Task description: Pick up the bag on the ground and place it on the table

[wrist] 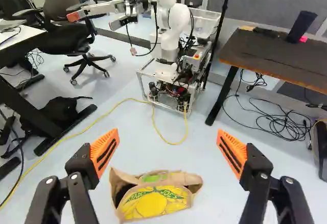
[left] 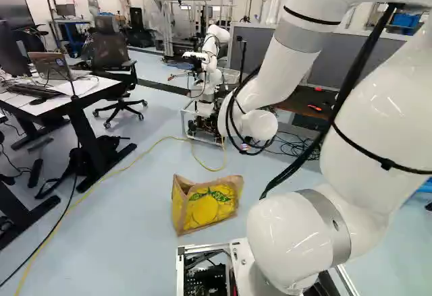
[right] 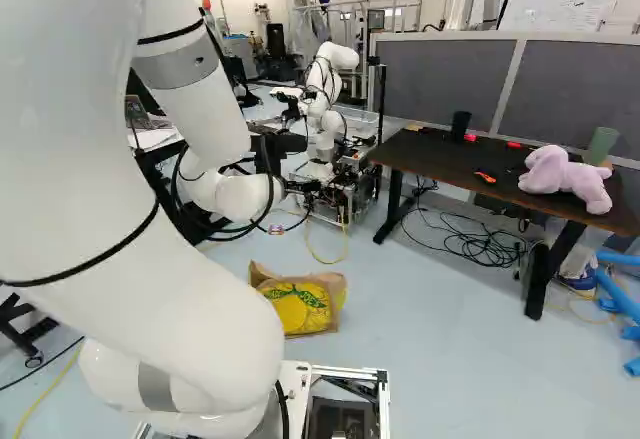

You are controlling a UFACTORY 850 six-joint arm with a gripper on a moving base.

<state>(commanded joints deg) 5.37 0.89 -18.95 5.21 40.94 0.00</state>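
Near the centre of the right base view, our gripper (right: pixel 295 197) hangs, jaws spread wide; we see the yellow bag (left: pixel 210 205) on the floor (left: pixel 135 242), below centre in the left base view.

A bag (left: pixel 204 205) lies on the floor (right: pixel 440 359) ahead of the moving base (left: pixel 241 259), with another robot (left: pixel 210 77) standing beyond it. At the right of the right base view, a plush animal (right: pixel 568 181) rests on a table (right: pixel 425 154) before a partition (right: pixel 440 79). At the left of the left base view, a laptop (left: pixel 50 67) sits on a desk (left: pixel 86 88), near a chair (left: pixel 109 50).
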